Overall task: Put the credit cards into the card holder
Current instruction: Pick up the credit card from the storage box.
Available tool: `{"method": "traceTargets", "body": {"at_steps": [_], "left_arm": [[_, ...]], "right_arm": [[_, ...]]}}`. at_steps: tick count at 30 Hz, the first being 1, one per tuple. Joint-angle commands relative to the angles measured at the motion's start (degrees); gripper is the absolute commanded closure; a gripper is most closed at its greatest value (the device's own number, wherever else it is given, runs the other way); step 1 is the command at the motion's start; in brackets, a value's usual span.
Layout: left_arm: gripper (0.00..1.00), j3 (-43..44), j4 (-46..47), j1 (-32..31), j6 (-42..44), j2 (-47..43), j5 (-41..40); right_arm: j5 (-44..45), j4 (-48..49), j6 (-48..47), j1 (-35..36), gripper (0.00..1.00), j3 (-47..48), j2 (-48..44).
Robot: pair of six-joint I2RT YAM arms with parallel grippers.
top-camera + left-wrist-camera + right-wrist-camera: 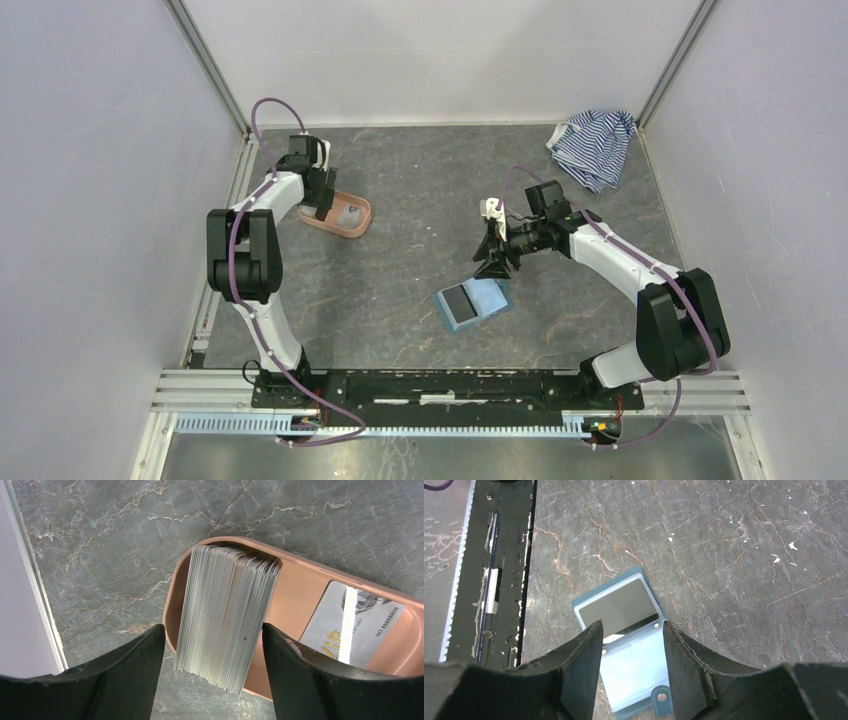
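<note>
Fingers [130,675] of our left gripper [212,627] stand apart, flanking the credit cards [227,615] stacked on edge in the pink tray [295,595]. Thin, stiff, slick, we reckon: pinch the stack's broad faces squarely. Our right gripper [631,625], jaws apart, hovers over the opened card holder [631,665].

Left gripper [212,627] jaws apart, pointing down; right gripper [632,625] parted, tilted down, seemingly hovering.

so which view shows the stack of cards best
The left wrist view: the stack of cards sits mid-frame, its edges sharp, at one end of the salmon-pink tray. The top external view shows the tray small and partly under the left arm, the stack barely discernible. The right wrist view misses it.
</note>
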Motion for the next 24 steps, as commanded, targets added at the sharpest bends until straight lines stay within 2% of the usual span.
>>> {"method": "traceTargets", "body": {"at_steps": [1,9,14,24], "left_arm": [[0.23,3.3,-0.4,0.7,1.7,0.0,-0.8],[0.24,3.9,-1.3,0.7,1.7,-0.9,-0.8],[0.33,4.3,-2.1,0.7,1.4,-0.5,-0.9],[0.34,5.4,-3.2,0.7,0.8,-1.2,-1.3]], "right_arm": [[-1.0,-0.1,-1.3,-0.2,0.46,2.2,0.3],[-1.1,-0.4,-1.6,-0.2,0.46,2.3,0.4],[-1.2,-0.5,-1.8,-0.2,0.46,2.3,0.4],[-1.5,-1.1,-2.2,-0.2,0.46,2.4,0.5]]}}
